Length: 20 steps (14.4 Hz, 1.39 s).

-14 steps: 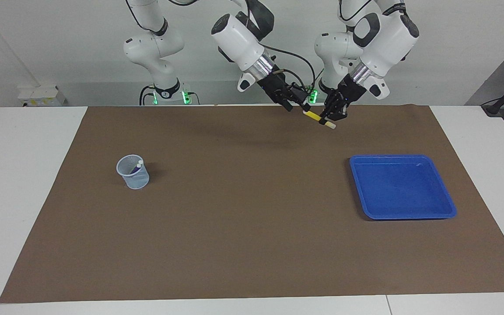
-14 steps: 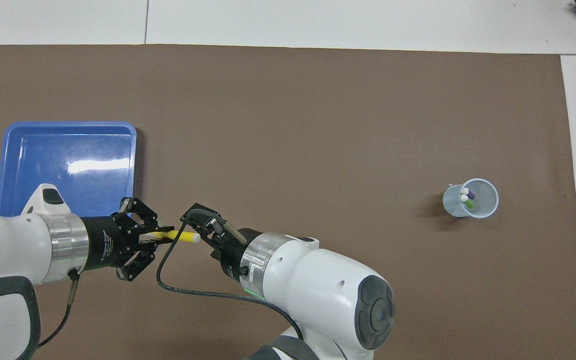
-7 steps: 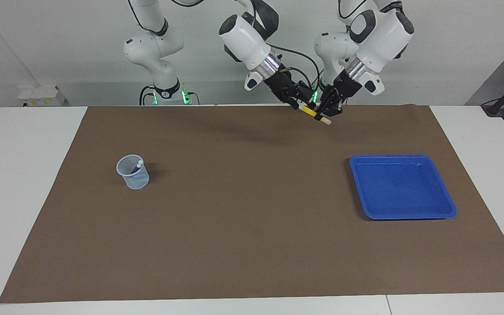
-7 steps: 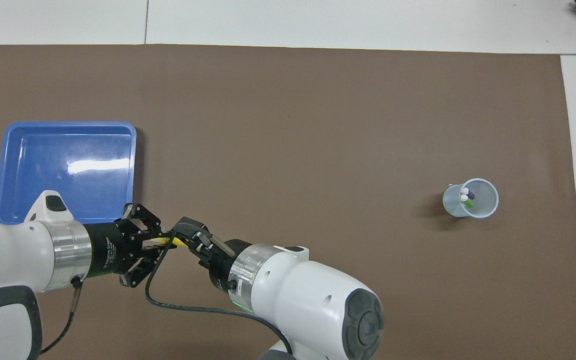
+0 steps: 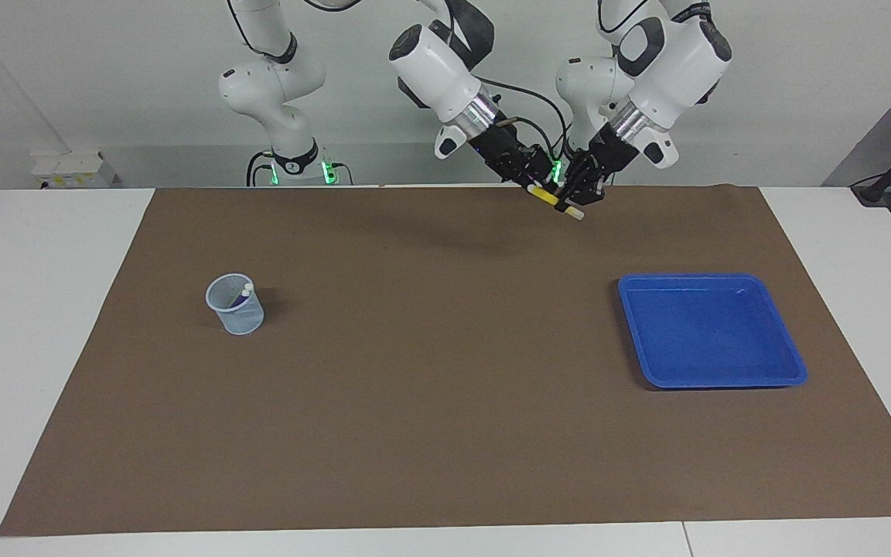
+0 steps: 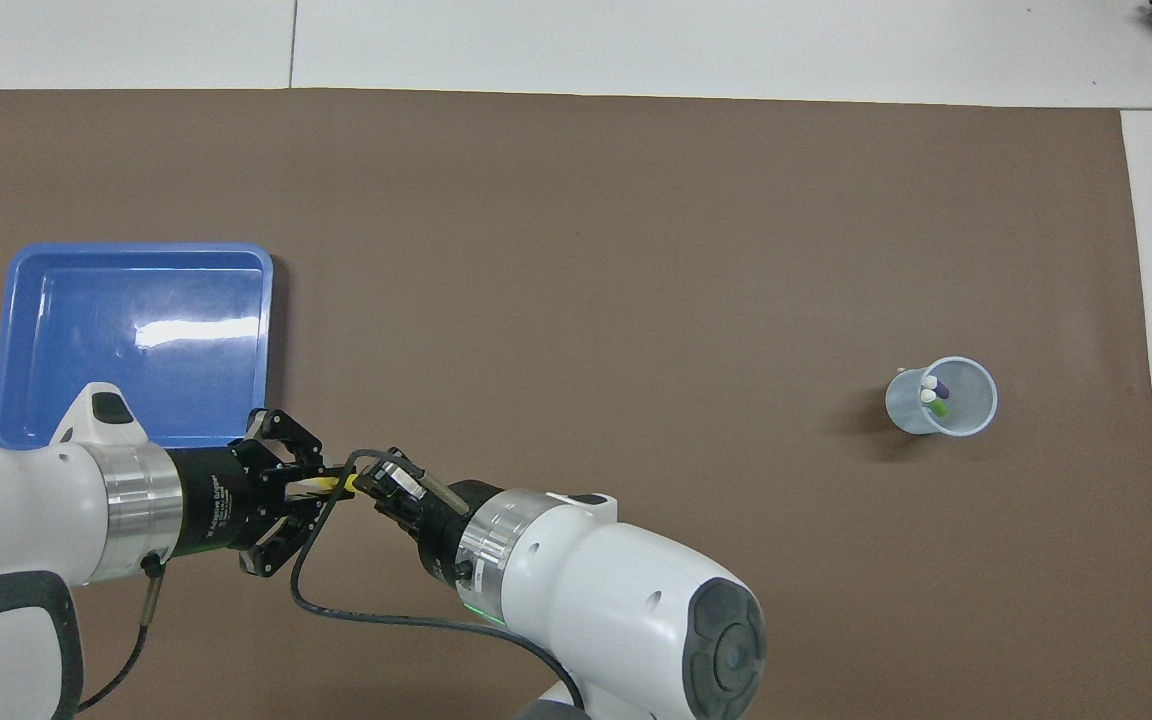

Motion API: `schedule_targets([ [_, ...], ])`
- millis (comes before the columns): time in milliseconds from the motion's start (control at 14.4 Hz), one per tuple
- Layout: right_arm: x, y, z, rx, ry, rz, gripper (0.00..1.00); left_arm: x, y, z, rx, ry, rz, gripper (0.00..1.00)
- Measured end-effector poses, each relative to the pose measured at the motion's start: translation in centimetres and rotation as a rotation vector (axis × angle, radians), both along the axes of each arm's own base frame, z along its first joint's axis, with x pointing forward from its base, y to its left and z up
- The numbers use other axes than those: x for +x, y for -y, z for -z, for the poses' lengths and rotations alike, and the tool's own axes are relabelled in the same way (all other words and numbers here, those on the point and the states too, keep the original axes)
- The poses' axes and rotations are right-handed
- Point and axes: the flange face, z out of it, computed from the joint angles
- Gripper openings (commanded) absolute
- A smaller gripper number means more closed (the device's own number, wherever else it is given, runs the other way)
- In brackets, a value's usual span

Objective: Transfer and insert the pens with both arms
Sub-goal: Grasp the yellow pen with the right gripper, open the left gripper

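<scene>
Yellow pen (image 5: 551,199) | aloft, pinched by left pincer (image 5: 574,203) | right pincer (image 5: 532,183) at its end, grip unclear

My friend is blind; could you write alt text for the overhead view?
Two white robot arms meet above a brown mat, the left claw and right claw both at a yellow pen. A blue tray and a cup of pens sit apart.

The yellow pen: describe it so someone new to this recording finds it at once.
Over the brown mat, up by the robots' end, the left gripper and right gripper meet in mid-air. The yellow pen spans between them, unlike the purple pen and green pen in the cup.
</scene>
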Motion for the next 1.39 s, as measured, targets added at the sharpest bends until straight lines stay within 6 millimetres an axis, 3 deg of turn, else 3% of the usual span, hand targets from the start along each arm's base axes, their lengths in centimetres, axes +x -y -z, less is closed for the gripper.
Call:
schedule_targets([
  [417, 0.21, 0.17, 0.04, 0.000, -0.001, 0.004, 0.33, -0.25, 0.02, -0.33, -0.002, 0.002, 0.004, 0.00],
  [486, 0.24, 0.20, 0.05, -0.001, -0.001, 0.005, 0.30, -0.28, 0.02, -0.37, -0.002, 0.002, 0.004, 0.00],
  [764, 0.17, 0.20, 0.14, 0.003, 0.008, 0.013, 0.01, -0.20, -0.19, -0.50, -0.007, 0.001, -0.009, 0.00],
  [1041, 0.16, 0.20, 0.14, 0.004, 0.010, 0.015, 0.00, -0.20, -0.20, -0.51, -0.008, 0.000, -0.011, 0.00],
  [1111, 0.16, 0.20, 0.14, 0.004, 0.010, 0.015, 0.00, -0.20, -0.20, -0.50, -0.008, 0.000, -0.011, 0.35],
  [1180, 0.15, 0.20, 0.14, 0.004, 0.010, 0.015, 0.00, -0.21, -0.20, -0.50, -0.008, 0.000, -0.010, 0.99],
  [1388, 0.39, 0.39, 0.01, 0.009, 0.019, 0.026, 0.00, -0.54, 0.36, -0.38, -0.004, -0.003, 0.023, 1.00],
])
